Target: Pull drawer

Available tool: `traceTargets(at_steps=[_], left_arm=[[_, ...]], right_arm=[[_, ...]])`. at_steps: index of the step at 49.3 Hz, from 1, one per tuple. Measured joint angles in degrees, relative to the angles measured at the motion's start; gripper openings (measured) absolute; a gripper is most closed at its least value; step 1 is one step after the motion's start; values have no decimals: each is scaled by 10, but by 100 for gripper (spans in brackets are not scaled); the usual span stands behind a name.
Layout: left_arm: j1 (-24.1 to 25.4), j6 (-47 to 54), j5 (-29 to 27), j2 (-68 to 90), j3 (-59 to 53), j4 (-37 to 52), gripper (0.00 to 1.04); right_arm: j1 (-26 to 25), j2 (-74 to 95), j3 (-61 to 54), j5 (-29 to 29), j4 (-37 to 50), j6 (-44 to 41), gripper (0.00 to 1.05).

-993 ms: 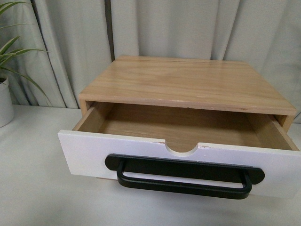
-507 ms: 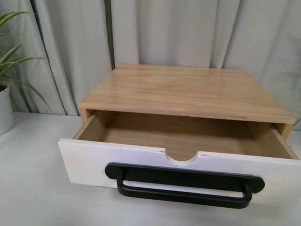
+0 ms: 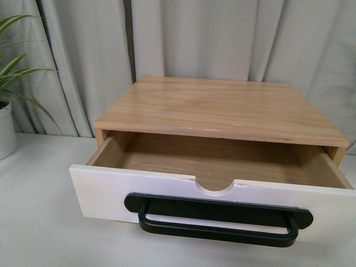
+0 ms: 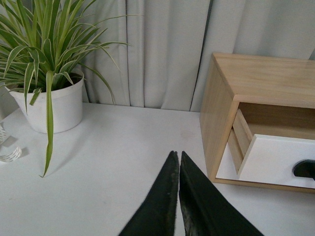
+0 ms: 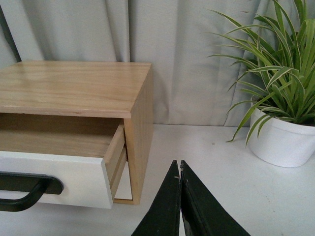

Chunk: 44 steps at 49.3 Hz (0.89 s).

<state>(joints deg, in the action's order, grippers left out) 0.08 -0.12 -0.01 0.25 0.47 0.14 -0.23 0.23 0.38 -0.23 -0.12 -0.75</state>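
Our left gripper is clenched on nothing, fingers pressed together above bare table. Off to its far left stands a potted plant; the wooden cabinet sits ahead and to its right, well apart. The drawer sticks well out of that cabinet, its light wood floor showing and its black bar handle facing us, so we judge the pull largely done.

Our right gripper is likewise pinched shut and empty, with the drawer ahead and to its left and a second potted plant to its right.

Risks from here: a further pull could draw the drawer clear of the cabinet and let it tip, since we see no stop. Either arm swinging outward could also strike a plant.

The drawer's right end is cut off in the front view, neither arm shows there, and the rear of the drawer lies hidden under the cabinet top.
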Motion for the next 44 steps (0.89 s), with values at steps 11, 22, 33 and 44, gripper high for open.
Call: traceTargets(at_steps=[11,22,33,44], left_arm=[[0,0,0,0,0,0,46],[0,0,0,0,0,0,85],[0,0,0,0,0,0,99],[0,0,0,0,0,0,99]], right_arm=[[0,0,0,0,0,0,33],[0,0,0,0,0,0,72],[0,0,0,0,0,1,96],[0,0,0,0,0,1,96]])
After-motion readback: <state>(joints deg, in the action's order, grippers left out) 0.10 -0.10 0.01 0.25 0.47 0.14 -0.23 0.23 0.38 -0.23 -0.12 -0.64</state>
